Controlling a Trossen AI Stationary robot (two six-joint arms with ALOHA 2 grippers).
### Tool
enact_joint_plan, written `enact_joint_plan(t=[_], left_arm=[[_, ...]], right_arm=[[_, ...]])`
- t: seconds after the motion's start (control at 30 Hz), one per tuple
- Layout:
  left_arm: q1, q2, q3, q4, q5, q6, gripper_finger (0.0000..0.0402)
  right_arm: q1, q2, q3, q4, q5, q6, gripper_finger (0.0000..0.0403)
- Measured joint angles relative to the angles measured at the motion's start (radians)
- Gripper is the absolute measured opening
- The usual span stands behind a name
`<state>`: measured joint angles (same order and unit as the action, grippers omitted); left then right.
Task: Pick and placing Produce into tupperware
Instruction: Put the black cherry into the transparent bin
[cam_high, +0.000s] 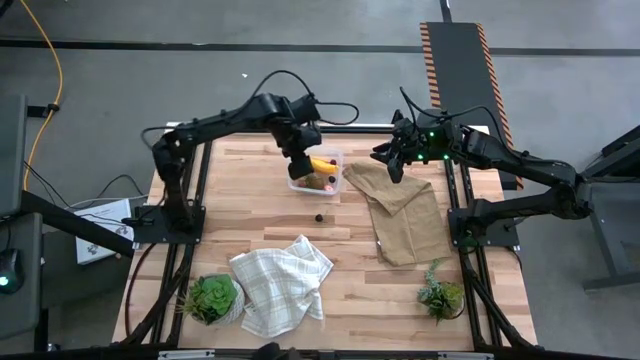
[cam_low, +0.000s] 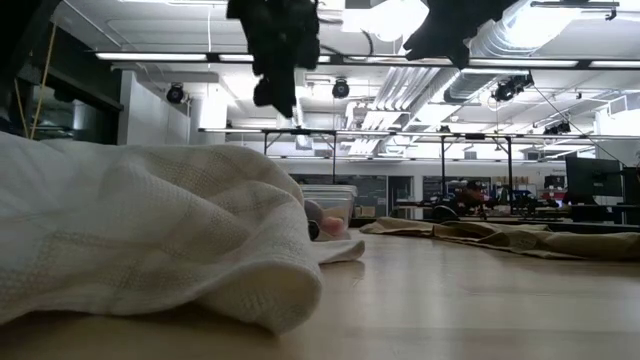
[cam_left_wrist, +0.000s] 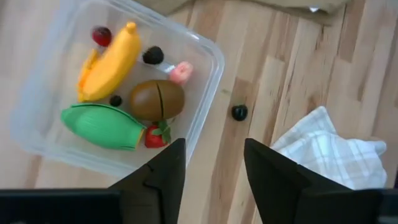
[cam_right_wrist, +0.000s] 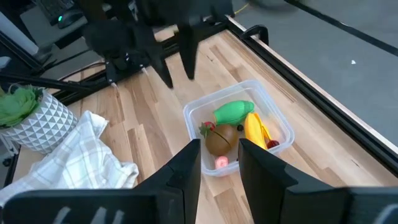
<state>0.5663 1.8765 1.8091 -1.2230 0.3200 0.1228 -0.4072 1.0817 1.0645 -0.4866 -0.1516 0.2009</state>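
The clear square tupperware (cam_left_wrist: 205, 68) (cam_high: 316, 172) (cam_right_wrist: 273, 118) sits near the table's far edge. It holds the yellow banana (cam_left_wrist: 112, 59), a green piece (cam_left_wrist: 102, 124), the brown kiwi-like oval (cam_left_wrist: 157, 98), a red strawberry (cam_left_wrist: 155, 135), a pink piece (cam_left_wrist: 181, 72) and small berries. One dark berry (cam_left_wrist: 239, 112) (cam_high: 319, 216) lies on the wood just nearer than the container. My left gripper (cam_left_wrist: 214, 163) (cam_high: 300, 160) hangs open and empty above the container's near edge. My right gripper (cam_right_wrist: 219, 165) (cam_high: 392, 160) hovers open and empty to the container's right.
A tan cloth (cam_high: 405, 215) lies crumpled right of the tupperware, under my right gripper. A white checked cloth (cam_high: 282, 285) lies toward the near edge and fills the low view's left (cam_low: 150, 230). Potted plants stand at the near left (cam_high: 212, 297) and near right (cam_high: 440, 295).
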Motion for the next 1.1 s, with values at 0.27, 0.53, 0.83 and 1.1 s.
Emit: enact_joint_plan(t=[0.27,0.53,0.83,1.1], left_arm=[[-0.061,-0.15,-0.05,0.023,-0.082,-0.049,0.0129],[-0.089,-0.416,-0.313,0.317,-0.139,-0.22,0.0113],[-0.107,-0.695,-0.688,0.68,-0.211,-0.361,0.0112],[-0.249,-0.799,-0.958,0.912,-0.437,-0.442,0.0113]], right_arm=[[0.0,0.0,0.0,-0.002,0.009,0.008,0.0099],[0.0,0.0,0.0,0.012,0.043,0.01,0.0099],[0.0,0.0,0.0,0.044,0.051,0.032,0.0099],[0.0,0.0,0.0,0.043,0.092,0.091,0.0099]])
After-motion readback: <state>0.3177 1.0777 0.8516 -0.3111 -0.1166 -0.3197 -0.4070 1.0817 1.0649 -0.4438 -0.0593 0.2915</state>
